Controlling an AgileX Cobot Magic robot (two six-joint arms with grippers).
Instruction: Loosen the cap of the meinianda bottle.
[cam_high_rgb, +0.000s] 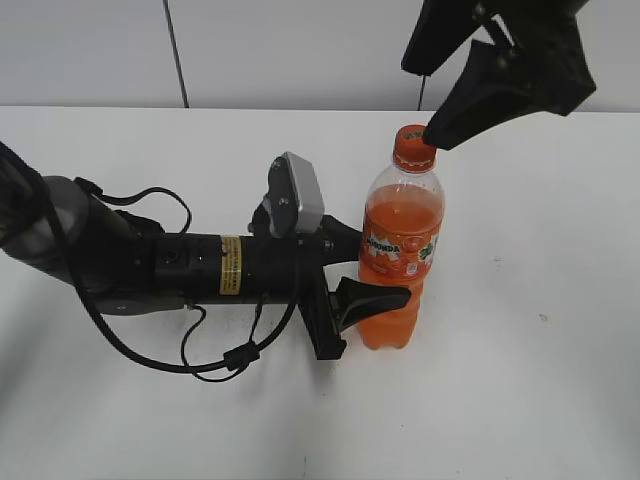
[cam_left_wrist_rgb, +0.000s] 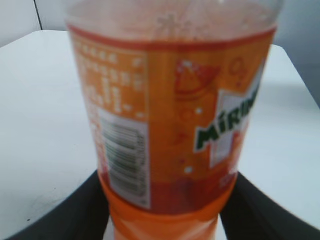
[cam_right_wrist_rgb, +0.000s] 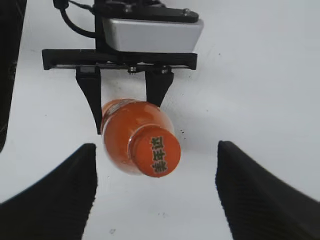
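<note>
My left gripper (cam_high_rgb: 375, 265) clamps the full, heavy bottle (cam_high_rgb: 400, 240) low down; my right gripper (cam_right_wrist_rgb: 155, 195) hangs wide above the small, slippery cap (cam_right_wrist_rgb: 159, 155).

Meinianda bottle (cam_high_rgb: 401, 250) upright on white table (cam_high_rgb: 560, 380), orange cap (cam_high_rgb: 414, 147) on. Left gripper (cam_high_rgb: 372, 268) at bottle's 9 o'clock, fingers clamped on lower body. Right gripper (cam_high_rgb: 432, 103) above cap at 12–1 o'clock, jaws apart, one fingertip right beside cap.
</note>
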